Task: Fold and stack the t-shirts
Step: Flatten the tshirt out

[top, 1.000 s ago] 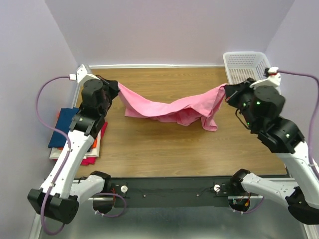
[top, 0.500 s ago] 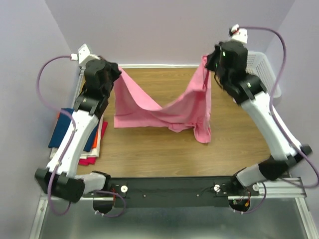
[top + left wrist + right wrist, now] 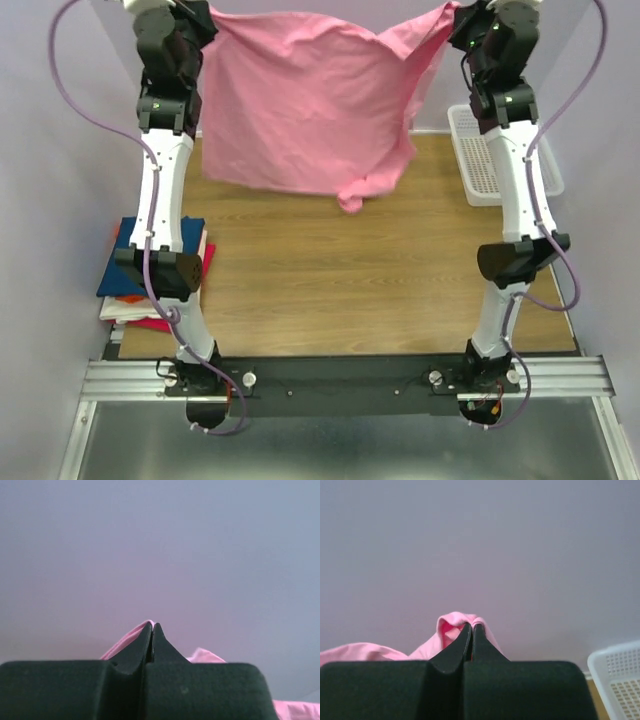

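Over the wooden table, the left gripper and right gripper each pinch a top corner of the pink t-shirt, held high and wide so it hangs open, presumably for laying flat.

Pink t-shirt: bright pink plain cloth, unfolded, hanging spread wide from its two top corners over the far part of the table. Its lower right corner is bunched and drooping.

Stack of folded shirts at the table's left edge: dark blue t-shirt on top, with edges of the red t-shirt and the magenta t-shirt showing beneath.
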### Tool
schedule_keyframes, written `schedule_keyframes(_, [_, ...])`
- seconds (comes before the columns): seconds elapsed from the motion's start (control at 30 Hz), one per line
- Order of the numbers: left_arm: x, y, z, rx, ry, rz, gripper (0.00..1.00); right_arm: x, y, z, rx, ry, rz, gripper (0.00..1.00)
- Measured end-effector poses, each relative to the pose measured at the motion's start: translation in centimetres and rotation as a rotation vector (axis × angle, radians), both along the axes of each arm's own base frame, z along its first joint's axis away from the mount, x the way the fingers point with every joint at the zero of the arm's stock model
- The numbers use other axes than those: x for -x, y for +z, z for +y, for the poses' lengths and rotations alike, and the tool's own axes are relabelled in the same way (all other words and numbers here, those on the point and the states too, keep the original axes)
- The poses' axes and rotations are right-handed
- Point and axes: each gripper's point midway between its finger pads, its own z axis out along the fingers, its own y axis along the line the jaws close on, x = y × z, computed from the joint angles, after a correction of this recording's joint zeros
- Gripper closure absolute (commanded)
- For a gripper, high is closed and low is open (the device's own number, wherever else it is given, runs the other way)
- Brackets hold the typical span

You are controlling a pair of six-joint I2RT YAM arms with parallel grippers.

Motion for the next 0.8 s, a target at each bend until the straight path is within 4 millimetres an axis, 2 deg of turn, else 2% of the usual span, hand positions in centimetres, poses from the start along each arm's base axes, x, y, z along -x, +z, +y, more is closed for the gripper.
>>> schedule_keyframes(0.1, [2.7, 4.7, 0.9, -0.007, -0.003, -0.119, 1.00, 3.3, 4.5, -0.8, -0.008, 0.003, -0.116, 1.00])
schedule_keyframes(0.13, [3.4, 5.2, 1.2, -0.009, 0.001, -0.134, 1.00, 4.6, 5.7, -1.2, -0.010, 0.000, -0.148, 1.00])
schedule_keyframes(0.23, [5.2, 4.9, 2.1, -0.011, 0.016, -0.137, 1.00, 7.4, 7.7, -2.2, -0.017, -0.011, -0.209, 1.00])
schedule_keyframes(0.27, [5.6, 4.4, 2.4, -0.011, 0.021, -0.134, 1.00, 7.9, 7.8, -2.3, -0.018, -0.011, -0.211, 1.00])
schedule_keyframes(0.33, [5.9, 1.9, 2.8, -0.004, 0.026, -0.085, 1.00, 9.0, 6.8, -2.7, -0.019, -0.014, -0.199, 1.00])
schedule_keyframes(0.43, [5.8, -4.3, 2.9, 0.013, 0.023, 0.034, 1.00, 9.6, 1.8, -2.7, -0.018, -0.004, -0.101, 1.00])
schedule_keyframes(0.5, [5.5, -10.5, 2.5, 0.035, 0.004, 0.149, 1.00, 10.1, -4.0, -2.4, -0.025, 0.014, 0.014, 1.00])
schedule_keyframes(0.57, [6.1, -15.8, 2.3, 0.054, -0.006, 0.248, 1.00, 10.8, -9.4, -2.3, -0.036, 0.024, 0.127, 1.00])
schedule_keyframes(0.6, [7.2, -20.5, 2.1, 0.071, -0.012, 0.344, 1.00, 12.2, -14.2, -2.2, -0.052, 0.036, 0.210, 1.00])
schedule_keyframes(0.63, [7.8, -22.9, 2.0, 0.081, -0.019, 0.394, 1.00, 13.3, -17.4, -2.2, -0.062, 0.038, 0.277, 0.99])
schedule_keyframes(0.67, [9.0, -26.3, 1.8, 0.095, -0.024, 0.456, 1.00, 14.8, -19.9, -2.3, -0.070, 0.043, 0.329, 0.99])
schedule_keyframes(0.7, [10.2, -28.9, 1.5, 0.106, -0.032, 0.511, 1.00, 16.8, -23.4, -2.4, -0.085, 0.043, 0.396, 1.00])
schedule_keyframes(0.73, [11.2, -30.6, 1.4, 0.114, -0.036, 0.546, 1.00, 19.3, -26.9, -2.6, -0.107, 0.042, 0.473, 1.00])
schedule_keyframes(0.77, [12.8, -33.2, 1.1, 0.126, -0.042, 0.596, 1.00, 20.5, -28.2, -2.7, -0.117, 0.043, 0.497, 1.00])
schedule_keyframes(0.8, [14.5, -35.3, 0.9, 0.138, -0.047, 0.636, 1.00, 22.6, -30.4, -2.8, -0.144, 0.047, 0.537, 1.00])
